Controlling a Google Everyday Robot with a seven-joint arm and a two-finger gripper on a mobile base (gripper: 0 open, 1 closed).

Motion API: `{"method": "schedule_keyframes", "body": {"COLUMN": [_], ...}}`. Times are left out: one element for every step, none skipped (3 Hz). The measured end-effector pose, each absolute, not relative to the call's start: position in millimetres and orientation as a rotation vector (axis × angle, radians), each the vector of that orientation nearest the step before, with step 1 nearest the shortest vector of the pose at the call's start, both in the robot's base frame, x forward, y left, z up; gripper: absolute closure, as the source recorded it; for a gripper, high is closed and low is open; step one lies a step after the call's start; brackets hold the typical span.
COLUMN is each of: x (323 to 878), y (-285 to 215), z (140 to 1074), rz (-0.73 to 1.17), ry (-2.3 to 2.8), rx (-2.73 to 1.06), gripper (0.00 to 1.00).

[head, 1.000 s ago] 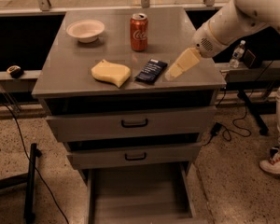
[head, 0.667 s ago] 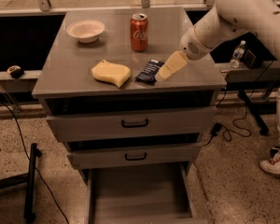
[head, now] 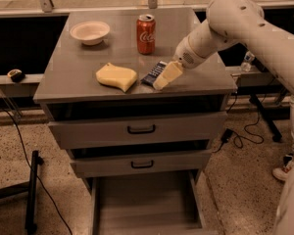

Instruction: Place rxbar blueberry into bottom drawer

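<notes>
The rxbar blueberry, a flat dark navy bar, lies on the grey cabinet top right of the yellow sponge-like lump. My gripper reaches in from the upper right and sits over the bar's right end, partly covering it, low at the surface. The bottom drawer is pulled out at the foot of the cabinet, a wide shallow tray showing nothing inside.
A red soda can stands behind the bar. A white bowl sits at the back left. Two upper drawers with black handles are slightly open. Cables and a black stand lie on the floor.
My gripper has moved left and down across the cabinet top, from right of the bar to over its right end. The bar, lump, can and bowl have not moved.
</notes>
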State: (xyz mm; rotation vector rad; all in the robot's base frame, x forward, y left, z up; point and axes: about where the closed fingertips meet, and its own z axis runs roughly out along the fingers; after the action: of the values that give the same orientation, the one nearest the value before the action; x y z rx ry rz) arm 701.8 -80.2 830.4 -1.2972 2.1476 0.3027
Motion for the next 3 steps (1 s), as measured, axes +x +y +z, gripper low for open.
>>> {"method": "schedule_keyframes", "body": {"x": [702.4, 697.9, 697.8], "y": [-75.2, -66.3, -66.3], "z": [828.4, 833.2, 836.8], "rz": [0.336, 0.393, 0.393], "ry": [2.148, 2.115, 2.115], "rx": [-1.295, -1.304, -1.304], "gripper": [0.42, 0.64, 0.89]}}
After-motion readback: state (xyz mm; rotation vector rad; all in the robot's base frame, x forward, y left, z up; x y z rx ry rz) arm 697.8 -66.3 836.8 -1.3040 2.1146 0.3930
